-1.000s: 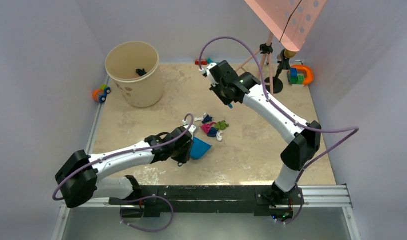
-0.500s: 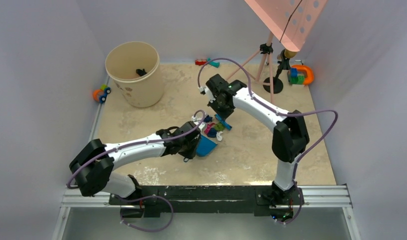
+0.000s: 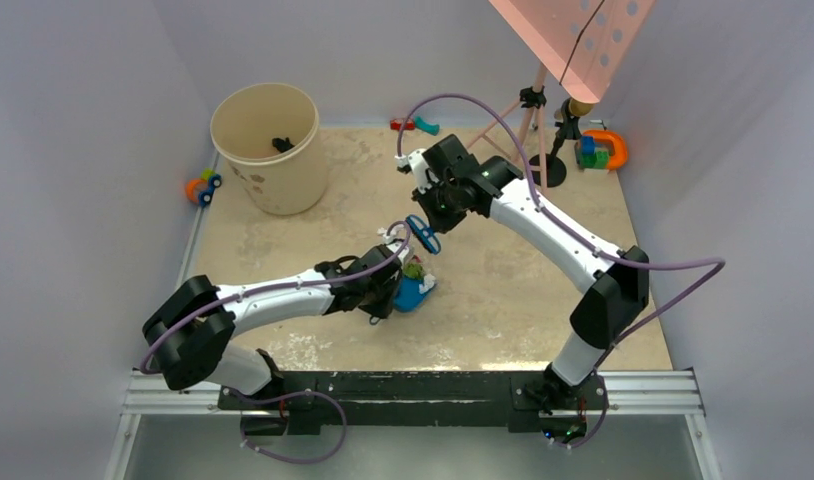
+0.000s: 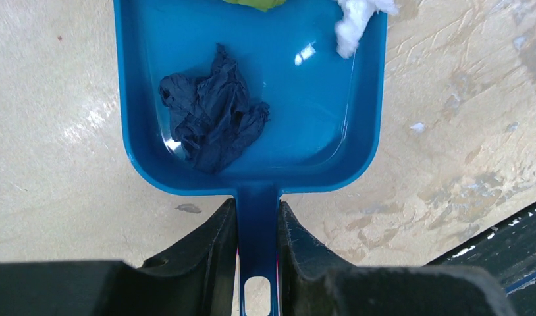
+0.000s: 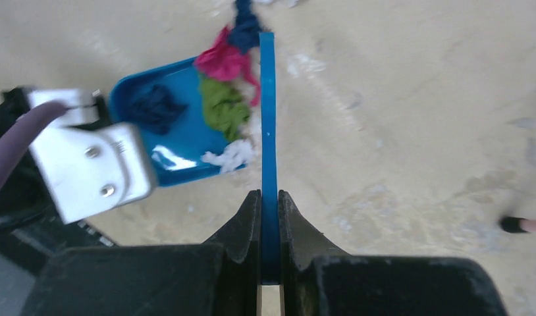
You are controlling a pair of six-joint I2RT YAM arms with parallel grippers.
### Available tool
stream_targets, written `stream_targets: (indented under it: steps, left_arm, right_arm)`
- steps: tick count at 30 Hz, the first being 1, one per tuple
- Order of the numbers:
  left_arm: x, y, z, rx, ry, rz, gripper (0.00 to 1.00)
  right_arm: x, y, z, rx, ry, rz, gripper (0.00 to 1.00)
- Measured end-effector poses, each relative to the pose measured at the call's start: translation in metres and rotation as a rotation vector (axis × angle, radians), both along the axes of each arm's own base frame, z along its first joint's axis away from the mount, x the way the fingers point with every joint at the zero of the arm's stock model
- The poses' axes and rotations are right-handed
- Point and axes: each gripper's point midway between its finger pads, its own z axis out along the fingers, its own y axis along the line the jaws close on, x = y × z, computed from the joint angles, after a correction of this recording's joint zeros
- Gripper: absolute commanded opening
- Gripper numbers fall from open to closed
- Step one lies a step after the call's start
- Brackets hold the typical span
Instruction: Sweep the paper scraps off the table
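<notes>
L arm lies low, reaching from 7 o'clock toward table centre. The left gripper (image 4: 257, 212) is clamped on the slim handle of the glossy blue plastic dustpan (image 4: 318, 99), which sits flat on the mottled beige table (image 3: 513, 300). Paper scraps (image 4: 213, 128) are in the pan: a crumpled navy wad sits deep, with green and fluffy white bits at the mouth and magenta bunched beside them. R arm arcs in from 4 o'clock, its right gripper (image 5: 270, 197) pinching a blue hand brush. Vs 0.5 s ago: scraps lay outside the pan, and the brush's lifted.
</notes>
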Motion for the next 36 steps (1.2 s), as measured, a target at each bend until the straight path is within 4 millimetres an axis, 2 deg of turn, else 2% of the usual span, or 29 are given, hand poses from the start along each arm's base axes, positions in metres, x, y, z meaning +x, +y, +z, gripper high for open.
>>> stream_targets:
  steps: [4,8,12,17,22,26,33,36]
  left_arm:
    - [-0.007,0.005,-0.01,-0.008,0.023,0.032,0.0]
    - [-0.016,0.017,-0.018,-0.018,0.06,0.089,0.0]
    - [-0.015,0.023,-0.016,-0.046,0.085,0.155,0.0]
    - [-0.012,0.032,-0.011,-0.058,0.101,0.211,0.0]
    - [-0.009,0.038,-0.012,-0.059,0.121,0.237,0.0]
    - [-0.005,0.042,-0.012,-0.067,0.128,0.257,0.0]
    - [0.001,0.046,-0.012,-0.066,0.119,0.249,0.0]
    - [0.005,0.048,-0.012,-0.06,0.102,0.249,0.0]
  right_arm:
    - [0.037,-0.008,0.009,-0.085,-0.121,-0.081,0.0]
    - [0.077,-0.005,0.004,-0.173,-0.221,-0.091,0.0]
    - [0.11,0.003,-0.019,-0.293,-0.301,-0.037,0.0]
    - [0.125,0.018,-0.055,-0.458,-0.373,0.109,0.0]
    - [0.098,0.049,-0.074,-0.496,-0.384,0.33,0.0]
    - [0.072,0.067,-0.077,-0.458,-0.346,0.472,0.0]
    - [0.031,0.065,-0.066,-0.304,-0.197,0.563,0.0]
    - [0.0,0.064,-0.057,-0.203,-0.116,0.598,0.0]
